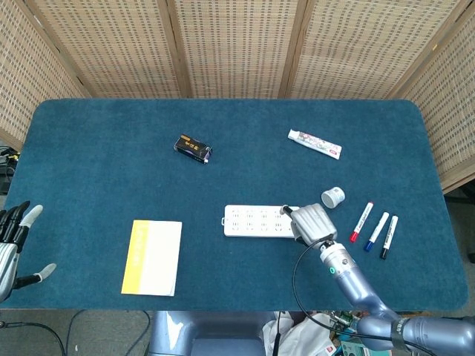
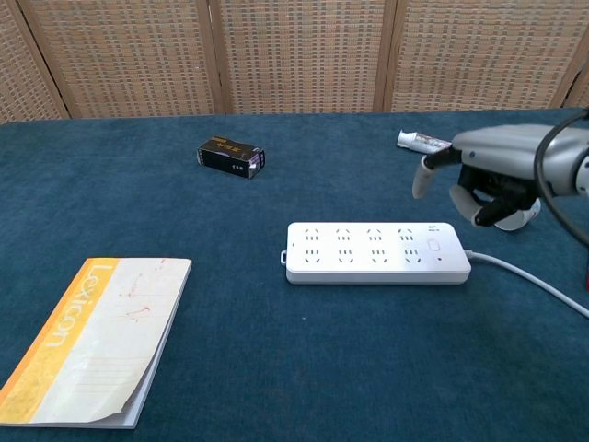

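Power strip point(image 2: 375, 253) lies flat mid-table, its switch end under my right hand point(image 2: 492, 175), which hovers clear above it holding nothing, fingers loosely spread, one pointing down; my left hand point(image 1: 13, 248) waits open above the table's left end

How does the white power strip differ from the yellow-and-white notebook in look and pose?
The white power strip is a long, thick plastic block with rows of sockets and a cord at its right end; the yellow-and-white notebook is thin, wider and printed with lettering. The strip lies square to the table's front edge, the notebook at a slant. The right hand hovers above the strip's right end; no hand is near the notebook. Both lie flat on the blue cloth.
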`<action>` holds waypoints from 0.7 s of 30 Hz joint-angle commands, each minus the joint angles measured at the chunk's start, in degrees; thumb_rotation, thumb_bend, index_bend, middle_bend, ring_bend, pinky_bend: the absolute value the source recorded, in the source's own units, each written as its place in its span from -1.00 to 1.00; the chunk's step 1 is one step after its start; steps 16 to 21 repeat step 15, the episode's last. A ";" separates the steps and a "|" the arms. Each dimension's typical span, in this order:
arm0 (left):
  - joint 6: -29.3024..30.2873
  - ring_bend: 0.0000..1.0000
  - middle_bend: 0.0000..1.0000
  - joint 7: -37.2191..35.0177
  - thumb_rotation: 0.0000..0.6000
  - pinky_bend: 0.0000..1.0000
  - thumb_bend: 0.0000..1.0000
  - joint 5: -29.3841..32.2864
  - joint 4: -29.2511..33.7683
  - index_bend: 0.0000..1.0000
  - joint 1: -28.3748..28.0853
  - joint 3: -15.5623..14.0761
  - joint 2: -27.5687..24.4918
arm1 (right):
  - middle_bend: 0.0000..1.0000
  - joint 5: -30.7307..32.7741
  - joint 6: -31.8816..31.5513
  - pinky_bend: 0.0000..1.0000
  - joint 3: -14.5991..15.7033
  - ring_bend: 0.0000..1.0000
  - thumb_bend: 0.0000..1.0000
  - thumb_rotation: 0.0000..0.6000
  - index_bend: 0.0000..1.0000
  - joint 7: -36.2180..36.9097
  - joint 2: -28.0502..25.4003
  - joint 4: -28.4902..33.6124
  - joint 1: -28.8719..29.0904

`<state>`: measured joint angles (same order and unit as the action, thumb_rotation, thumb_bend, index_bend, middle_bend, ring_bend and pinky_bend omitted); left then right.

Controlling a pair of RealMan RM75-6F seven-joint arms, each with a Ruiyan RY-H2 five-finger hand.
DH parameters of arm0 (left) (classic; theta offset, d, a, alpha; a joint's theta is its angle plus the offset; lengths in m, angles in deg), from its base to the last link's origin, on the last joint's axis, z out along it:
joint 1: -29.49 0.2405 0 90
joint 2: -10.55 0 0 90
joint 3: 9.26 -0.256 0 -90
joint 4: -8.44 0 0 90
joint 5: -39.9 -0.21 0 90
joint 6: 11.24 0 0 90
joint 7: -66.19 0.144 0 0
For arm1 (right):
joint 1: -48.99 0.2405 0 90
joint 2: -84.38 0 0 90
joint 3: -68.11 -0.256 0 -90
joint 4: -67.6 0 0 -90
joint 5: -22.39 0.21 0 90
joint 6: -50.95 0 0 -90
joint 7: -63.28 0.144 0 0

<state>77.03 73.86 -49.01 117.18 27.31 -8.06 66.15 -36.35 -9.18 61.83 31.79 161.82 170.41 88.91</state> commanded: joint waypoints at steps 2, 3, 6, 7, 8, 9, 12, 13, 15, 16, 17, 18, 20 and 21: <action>0.54 -1.00 -1.00 -0.72 1.00 -1.00 -1.00 -0.40 0.01 -1.00 0.30 -0.13 -0.27 | 0.60 -12.78 -9.79 0.91 -0.86 0.75 0.39 1.00 -0.42 9.58 -5.40 5.63 -5.55; 0.65 -1.00 -1.00 -0.86 1.00 -1.00 -1.00 -0.53 0.01 -1.00 0.35 -0.17 -0.34 | 0.41 -15.05 -11.38 0.72 -0.36 0.58 0.13 1.00 -0.42 11.27 -5.84 5.48 -6.61; 1.39 -1.00 -1.00 -1.58 1.00 -1.00 -1.00 -1.32 0.13 -1.00 0.74 -0.40 -0.67 | -0.49 -25.56 -20.04 -0.15 4.97 -0.45 -0.85 1.00 -0.63 16.61 -9.31 2.55 -13.53; 1.55 -1.00 -1.00 -1.84 1.00 -1.00 -1.00 -1.53 0.03 -1.00 0.85 -0.50 -0.75 | -0.69 -27.45 -21.86 -0.37 6.15 -0.69 -0.96 1.00 -0.73 17.43 -9.88 1.44 -15.04; 1.70 -1.00 -1.00 -2.08 1.00 -1.00 -1.00 -1.78 -0.06 -1.00 0.94 -0.59 -0.81 | -0.88 -28.98 -23.72 -0.66 7.06 -0.91 -1.00 1.00 -0.87 18.36 -10.14 0.33 -16.52; 1.85 -1.00 -1.00 -2.40 1.00 -1.00 -1.00 -2.06 -0.25 -1.00 1.04 -0.71 -0.88 | -0.98 -30.74 -26.01 -0.86 8.11 -0.99 -1.00 1.00 -0.96 19.79 -10.27 -1.12 -18.34; 1.96 -1.00 -1.00 -3.02 1.00 -1.00 -1.00 -2.48 -0.61 -1.00 1.15 -0.90 -1.01 | -1.00 -33.33 -30.35 -1.00 9.43 -1.00 -1.00 1.00 -1.00 21.87 -9.98 -4.25 -21.76; 2.08 -1.00 -1.00 -3.26 1.00 -1.00 -1.00 -2.68 -0.68 -1.00 1.21 -0.97 -1.09 | -1.00 -34.09 -32.50 -1.00 9.79 -1.00 -1.00 1.00 -1.00 21.95 -9.66 -5.81 -23.40; 2.28 -1.00 -1.00 -3.50 1.00 -1.00 -1.00 -2.94 -0.70 -1.00 1.32 -1.04 -1.17 | -1.00 -35.06 -35.40 -1.00 9.67 -1.00 -1.00 1.00 -1.00 22.05 -8.74 -8.20 -25.44; 2.28 -1.00 -1.00 -3.50 1.00 -1.00 -1.00 -2.94 -0.70 -1.00 1.32 -1.04 -1.17 | -1.00 -35.06 -35.40 -1.00 9.67 -1.00 -1.00 1.00 -1.00 22.05 -8.74 -8.20 -25.44; 2.28 -1.00 -1.00 -3.50 1.00 -1.00 -1.00 -2.94 -0.70 -1.00 1.32 -1.04 -1.17 | -1.00 -35.06 -35.40 -1.00 9.67 -1.00 -1.00 1.00 -1.00 22.05 -8.74 -8.20 -25.44; 2.28 -1.00 -1.00 -3.50 1.00 -1.00 -1.00 -2.94 -0.70 -1.00 1.32 -1.04 -1.17 | -1.00 -35.06 -35.40 -1.00 9.67 -1.00 -1.00 1.00 -1.00 22.05 -8.74 -8.20 -25.44; 2.28 -1.00 -1.00 -3.50 1.00 -1.00 -1.00 -2.94 -0.70 -1.00 1.32 -1.04 -1.17 | -1.00 -35.06 -35.40 -1.00 9.67 -1.00 -1.00 1.00 -1.00 22.05 -8.74 -8.20 -25.44; 2.28 -1.00 -1.00 -3.50 1.00 -1.00 -1.00 -2.94 -0.70 -1.00 1.32 -1.04 -1.17 | -1.00 -35.06 -35.40 -1.00 9.67 -1.00 -1.00 1.00 -1.00 22.05 -8.74 -8.20 -25.44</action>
